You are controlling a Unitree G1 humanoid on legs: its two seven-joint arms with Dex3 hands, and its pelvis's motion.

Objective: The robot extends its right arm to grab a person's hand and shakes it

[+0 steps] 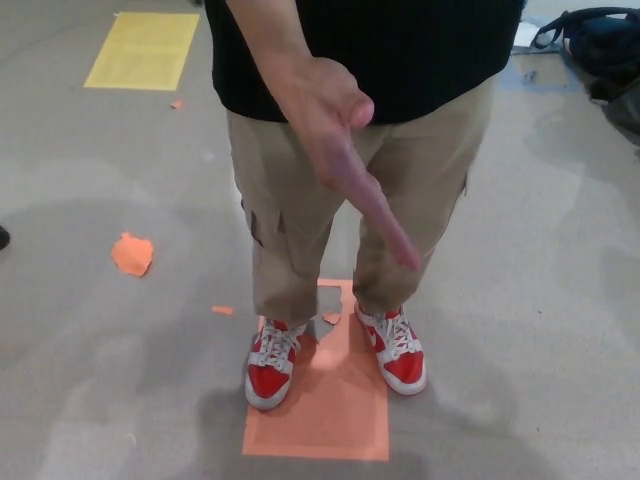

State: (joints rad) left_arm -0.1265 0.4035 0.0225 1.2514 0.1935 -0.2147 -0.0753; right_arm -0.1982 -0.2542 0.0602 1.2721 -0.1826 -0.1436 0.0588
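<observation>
No readable text, label, brand, number or sign is showing anywhere, not even on the red shoes (272, 368).

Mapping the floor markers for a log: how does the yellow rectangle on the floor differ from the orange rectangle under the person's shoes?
The yellow rectangle lies far back at upper left, bare; the orange rectangle lies near, at centre, with the person's red and white shoes on it. The yellow one is whole; the orange one has a torn top edge, with an orange scrap lying apart to its left. Both lie flat on the grey floor.
</observation>
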